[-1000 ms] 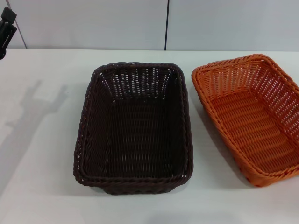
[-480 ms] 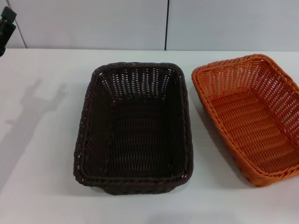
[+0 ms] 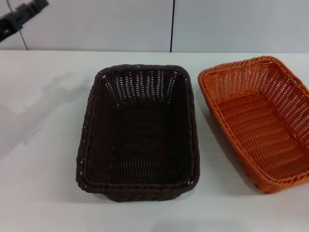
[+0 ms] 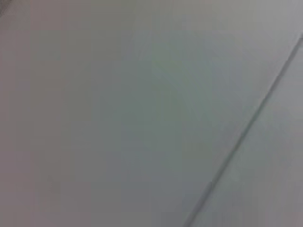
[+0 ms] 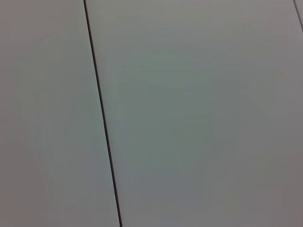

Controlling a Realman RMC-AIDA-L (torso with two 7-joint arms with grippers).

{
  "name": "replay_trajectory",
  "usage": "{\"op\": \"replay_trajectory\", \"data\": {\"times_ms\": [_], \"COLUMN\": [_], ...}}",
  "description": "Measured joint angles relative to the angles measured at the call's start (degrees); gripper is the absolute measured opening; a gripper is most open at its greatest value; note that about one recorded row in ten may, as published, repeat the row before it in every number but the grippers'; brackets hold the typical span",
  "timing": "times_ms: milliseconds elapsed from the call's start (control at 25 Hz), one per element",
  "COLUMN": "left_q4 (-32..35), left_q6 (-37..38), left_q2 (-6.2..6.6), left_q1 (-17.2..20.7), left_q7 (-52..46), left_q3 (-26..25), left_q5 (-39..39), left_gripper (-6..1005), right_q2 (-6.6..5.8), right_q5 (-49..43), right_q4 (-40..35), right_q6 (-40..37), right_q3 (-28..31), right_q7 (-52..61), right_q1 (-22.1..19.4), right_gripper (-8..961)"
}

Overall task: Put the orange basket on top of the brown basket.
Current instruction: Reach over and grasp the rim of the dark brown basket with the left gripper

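The brown basket (image 3: 139,131) sits in the middle of the white table (image 3: 43,145), empty and upright. The orange basket (image 3: 260,121) sits on the table just to its right, empty, slightly turned, a narrow gap apart from it. My left gripper (image 3: 19,18) shows as a dark part at the far top left, high above the table and far from both baskets. My right gripper is out of view. Both wrist views show only pale wall panels with a dark seam.
A pale panelled wall (image 3: 217,24) with a dark vertical seam stands behind the table. The left arm's shadow (image 3: 38,116) falls on the table's left side.
My left gripper has swung sideways and tilted at the top left corner. Its shadow on the table has shifted. Both baskets have stayed put.
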Motion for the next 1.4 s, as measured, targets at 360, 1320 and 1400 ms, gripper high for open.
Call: {"op": "replay_trajectory", "data": {"times_ms": [360,1320,1400], "left_q4": [-21.14,-35.07,-33.44], "left_q6": [-7.23,-20.8,-20.38], "left_q2": [2.81,-6.47,-6.49], "left_q1": [-3.87,-9.19,-9.21], "left_q7": [-37.53,-61.32,-61.27], "left_q3": [-0.31,5.85,5.94], "left_q5": [38.91,78.66,78.83], "left_gripper": [818,792,790], "right_q2": [-0.09,-0.17,-0.17], "right_q5": [0.0,0.0,0.0], "right_q4": [-0.05,-0.57,-0.56], "right_q6": [0.93,2.5,2.52], "right_q3": [0.66,2.98,2.98], "right_q7": [0.0,0.0,0.0], "right_q1": [0.01,-0.89,-0.9], "right_gripper": [613,612,612]}}
